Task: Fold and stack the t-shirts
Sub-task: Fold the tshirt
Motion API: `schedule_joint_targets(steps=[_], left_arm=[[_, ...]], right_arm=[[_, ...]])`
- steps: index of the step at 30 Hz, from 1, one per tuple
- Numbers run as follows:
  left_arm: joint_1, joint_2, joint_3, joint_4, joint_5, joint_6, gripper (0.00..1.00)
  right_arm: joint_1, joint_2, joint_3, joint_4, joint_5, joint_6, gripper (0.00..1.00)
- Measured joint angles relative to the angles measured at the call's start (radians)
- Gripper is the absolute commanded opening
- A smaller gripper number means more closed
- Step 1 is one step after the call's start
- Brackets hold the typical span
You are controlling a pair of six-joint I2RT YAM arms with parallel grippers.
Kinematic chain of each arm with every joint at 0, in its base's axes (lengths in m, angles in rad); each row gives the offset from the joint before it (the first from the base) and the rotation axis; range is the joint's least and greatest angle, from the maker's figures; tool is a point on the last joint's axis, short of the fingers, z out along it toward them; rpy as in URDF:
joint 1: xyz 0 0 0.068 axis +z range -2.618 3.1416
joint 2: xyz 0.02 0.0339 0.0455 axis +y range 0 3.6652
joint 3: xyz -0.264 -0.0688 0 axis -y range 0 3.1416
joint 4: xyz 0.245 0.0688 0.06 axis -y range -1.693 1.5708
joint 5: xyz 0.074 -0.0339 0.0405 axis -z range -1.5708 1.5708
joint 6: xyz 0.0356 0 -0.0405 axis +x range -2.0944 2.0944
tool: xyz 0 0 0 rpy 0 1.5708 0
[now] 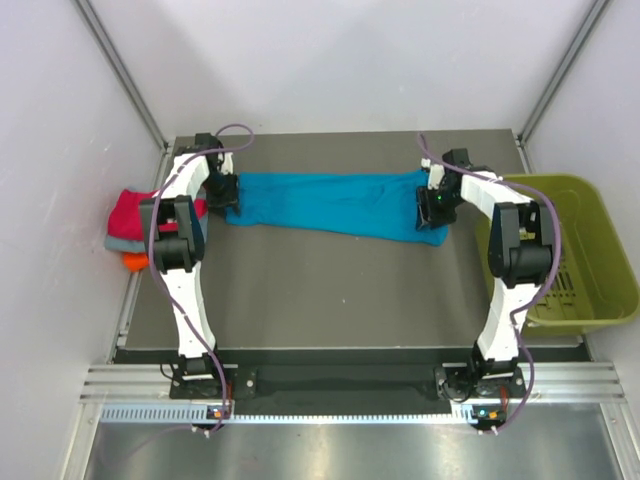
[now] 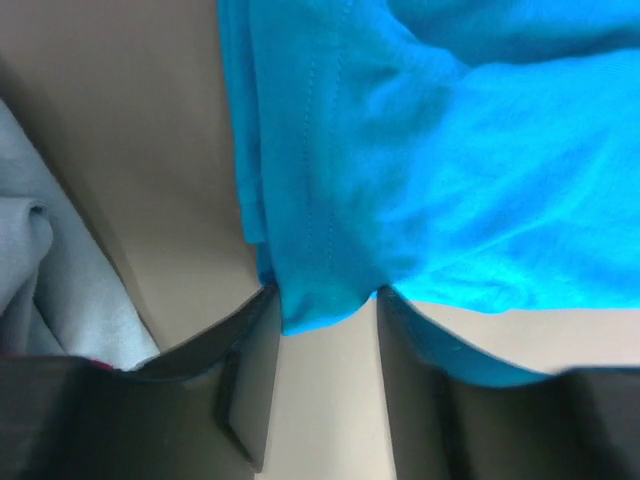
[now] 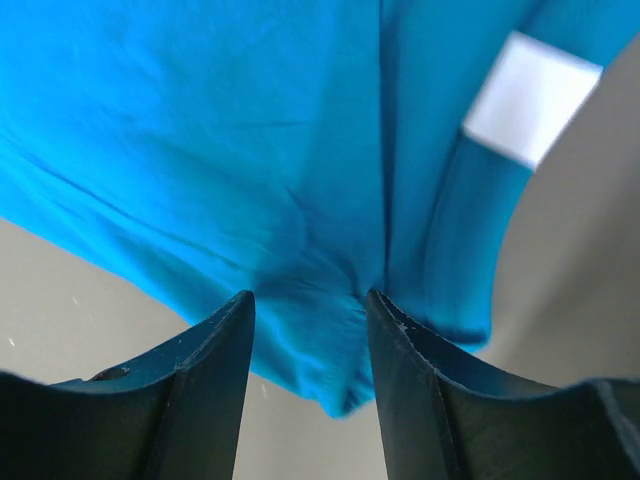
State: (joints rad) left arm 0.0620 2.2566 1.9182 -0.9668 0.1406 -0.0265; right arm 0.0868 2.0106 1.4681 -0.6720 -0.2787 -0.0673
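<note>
On the worktop (image 1: 330, 300) the teal-blue t-shirt (image 1: 330, 203) lies as a long band at the far side, its long axis running left to right. The folded t-shirts (image 1: 125, 218) are piled at the left edge. My left end effector (image 1: 222, 192) is closing on the band's left end and is the nearer to that pile; the right end effector (image 1: 437, 207) is closing on the right end, both still partly open

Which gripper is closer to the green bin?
Right. The right gripper is closing on the teal shirt at its end beside the green bin; the left gripper is closing on the opposite end, far from it.
</note>
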Motion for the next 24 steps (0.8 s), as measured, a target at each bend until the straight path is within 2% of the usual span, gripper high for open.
schedule_joint_targets(steps=[1, 2, 5, 6, 8, 10, 13, 14, 16, 17, 24], left_arm=[[0.000, 0.002, 0.001, 0.000, -0.002, 0.000, 0.37], [0.000, 0.005, 0.004, -0.002, -0.003, 0.002, 0.28], [0.000, 0.014, 0.008, -0.003, -0.003, 0.003, 0.19], [0.000, 0.015, 0.009, -0.004, -0.003, 0.003, 0.09], [0.000, 0.018, 0.011, -0.004, 0.000, 0.003, 0.00], [0.000, 0.021, 0.012, -0.004, 0.001, 0.004, 0.00], [0.000, 0.026, 0.012, -0.005, 0.001, 0.005, 0.00], [0.000, 0.027, 0.012, -0.005, 0.001, 0.005, 0.00], [0.000, 0.027, 0.012, -0.005, 0.001, 0.005, 0.00], [0.000, 0.027, 0.012, -0.006, 0.001, 0.005, 0.00], [0.003, 0.027, 0.012, -0.012, 0.002, 0.017, 0.00]], right_arm=[[-0.006, -0.011, -0.019, -0.005, 0.002, 0.000, 0.49], [-0.011, -0.024, -0.038, -0.010, 0.004, 0.000, 0.49], [-0.018, -0.065, -0.079, -0.016, 0.009, 0.000, 0.48], [-0.019, -0.082, -0.095, -0.018, 0.011, 0.000, 0.48], [-0.019, -0.100, -0.110, -0.023, 0.012, -0.001, 0.48], [-0.019, -0.106, -0.114, -0.027, 0.015, -0.001, 0.46], [-0.019, -0.106, -0.114, -0.027, 0.017, -0.008, 0.29], [-0.019, -0.106, -0.114, -0.027, 0.017, -0.011, 0.19], [-0.019, -0.106, -0.118, -0.026, 0.016, -0.016, 0.10], [-0.019, -0.106, -0.120, -0.027, 0.016, -0.014, 0.02], [-0.021, -0.106, -0.138, -0.029, 0.027, -0.028, 0.00]])
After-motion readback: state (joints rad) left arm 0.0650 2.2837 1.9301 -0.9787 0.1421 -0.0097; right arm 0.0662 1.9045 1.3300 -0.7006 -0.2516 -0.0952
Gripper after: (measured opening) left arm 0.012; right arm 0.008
